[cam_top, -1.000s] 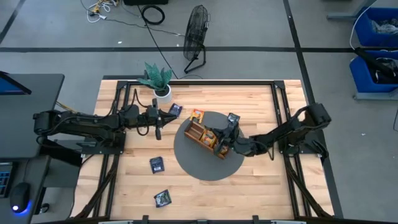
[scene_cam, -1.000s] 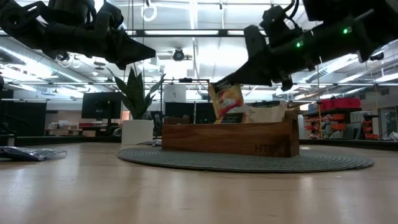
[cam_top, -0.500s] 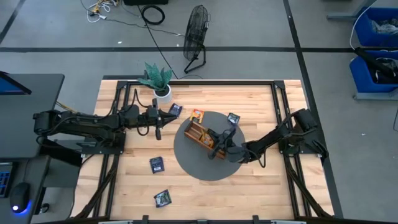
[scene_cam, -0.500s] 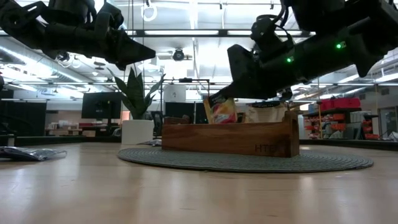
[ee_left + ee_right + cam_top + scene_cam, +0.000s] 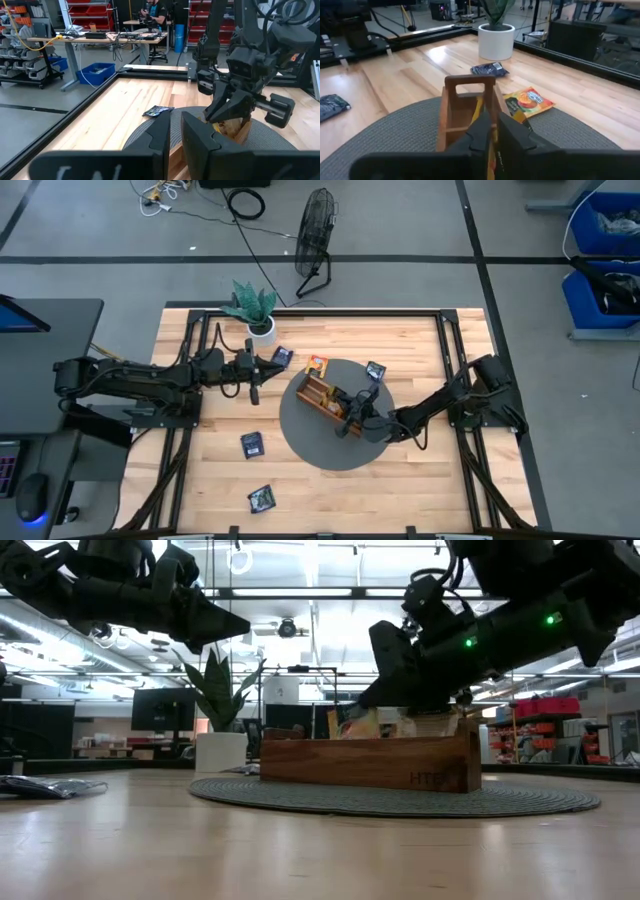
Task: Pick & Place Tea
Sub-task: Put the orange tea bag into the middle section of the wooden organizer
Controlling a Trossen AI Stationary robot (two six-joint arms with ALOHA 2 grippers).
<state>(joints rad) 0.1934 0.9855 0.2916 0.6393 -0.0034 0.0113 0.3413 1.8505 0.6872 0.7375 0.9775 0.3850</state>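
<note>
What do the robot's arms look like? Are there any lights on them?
Both arms are black and chunky, built from jointed segments. The right arm shows small green lights. Each tool ends in two flat, dark fingers.

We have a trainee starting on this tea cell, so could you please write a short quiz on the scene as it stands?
1. True or false: the wooden tray stands directly on the bare table.
2. Which gripper is down at the tray? A) left gripper B) right gripper
3. Fill in: ___ dark sachets lie outside the tray.

Key
1. False: it stands on the round grey mat.
2. B
3. Four
</note>
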